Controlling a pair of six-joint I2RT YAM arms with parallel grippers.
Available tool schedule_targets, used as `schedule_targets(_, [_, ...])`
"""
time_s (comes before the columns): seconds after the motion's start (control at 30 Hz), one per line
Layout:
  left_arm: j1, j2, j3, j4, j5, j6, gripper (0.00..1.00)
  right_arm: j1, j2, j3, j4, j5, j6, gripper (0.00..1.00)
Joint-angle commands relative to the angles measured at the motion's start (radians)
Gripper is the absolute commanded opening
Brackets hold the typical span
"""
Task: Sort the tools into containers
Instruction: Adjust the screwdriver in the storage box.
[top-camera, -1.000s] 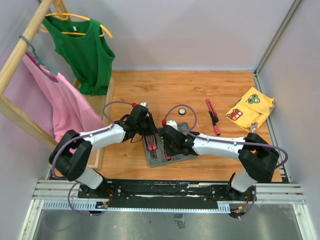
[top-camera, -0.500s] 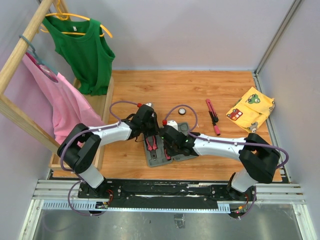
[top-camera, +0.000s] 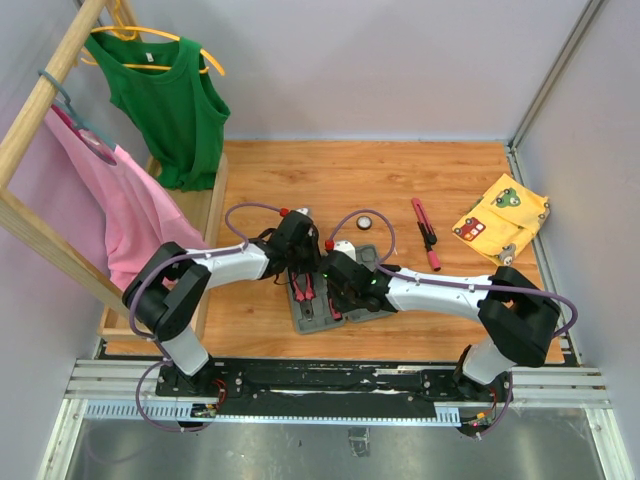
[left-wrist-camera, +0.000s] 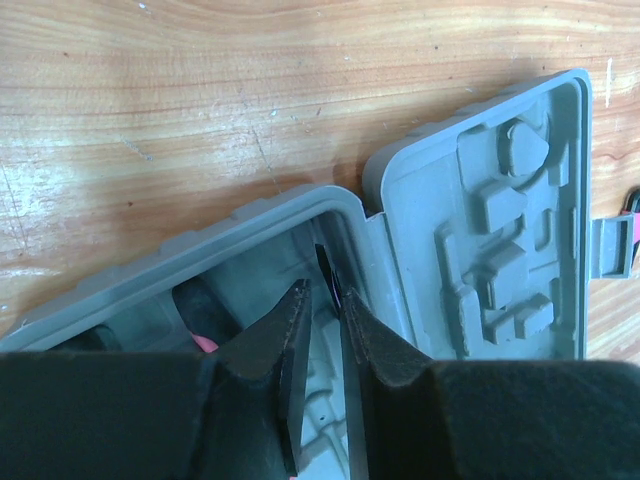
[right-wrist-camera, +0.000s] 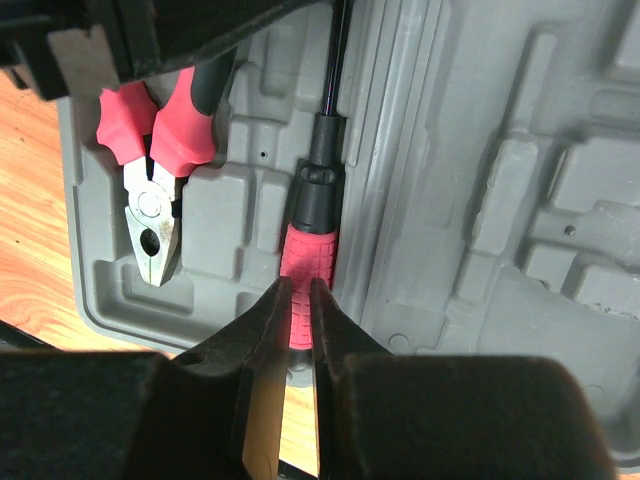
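The grey case (top-camera: 312, 320) lies open in front of the arm bases, lid (left-wrist-camera: 480, 220) to the right. Pink-handled pliers (right-wrist-camera: 155, 215) and a screwdriver (right-wrist-camera: 310, 255) with a pink handle lie in its slots. My right gripper (right-wrist-camera: 299, 290) hovers over that handle, jaws a thin slit apart with nothing between them. My left gripper (left-wrist-camera: 325, 300) is over the case's far end, jaws nearly together, the screwdriver's thin black shaft (left-wrist-camera: 326, 268) at their tips; whether they pinch it is unclear. A pink-and-black cutter (top-camera: 424, 232) and a round disc (top-camera: 366, 222) lie on the table.
A yellow patterned cloth (top-camera: 500, 218) lies at the right. A green top (top-camera: 165, 95) and a pink garment (top-camera: 120, 210) hang from a wooden rail (top-camera: 50, 90) on the left. Purple cables loop over both arms.
My left arm has reached to the right, onto the far end of the case, and its jaws have narrowed. The right arm has stayed over the screwdriver handle.
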Motion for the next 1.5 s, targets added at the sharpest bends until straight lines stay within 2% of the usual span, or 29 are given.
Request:
schedule_targets(0.0, [-0.006,0.027,0.037,0.031,0.007,-0.001,0.21,-0.007,0.045,-0.056,-0.087,-0.016,0.01,0.14])
schedule_targets(0.17, [-0.007,0.042,0.044,0.023,-0.014,0.0,0.17,-0.007,0.041,-0.061,-0.085,-0.016,0.011,0.14])
schedule_targets(0.77, [-0.007,0.086,0.093,-0.031,-0.101,0.006,0.14,-0.007,0.041,-0.072,-0.081,-0.024,0.017,0.14])
schedule_targets(0.93, [-0.007,0.101,0.098,-0.056,-0.121,0.004,0.09,-0.007,0.026,-0.08,-0.083,-0.026,0.021,0.14])
schedule_targets(1.03, [-0.01,0.108,0.087,-0.074,-0.139,0.004,0.01,-0.007,0.021,-0.085,-0.083,-0.024,0.024,0.14])
schedule_targets(1.47, [-0.033,0.159,0.096,-0.172,-0.234,-0.014,0.01,-0.007,0.044,-0.082,-0.071,-0.038,0.027,0.14])
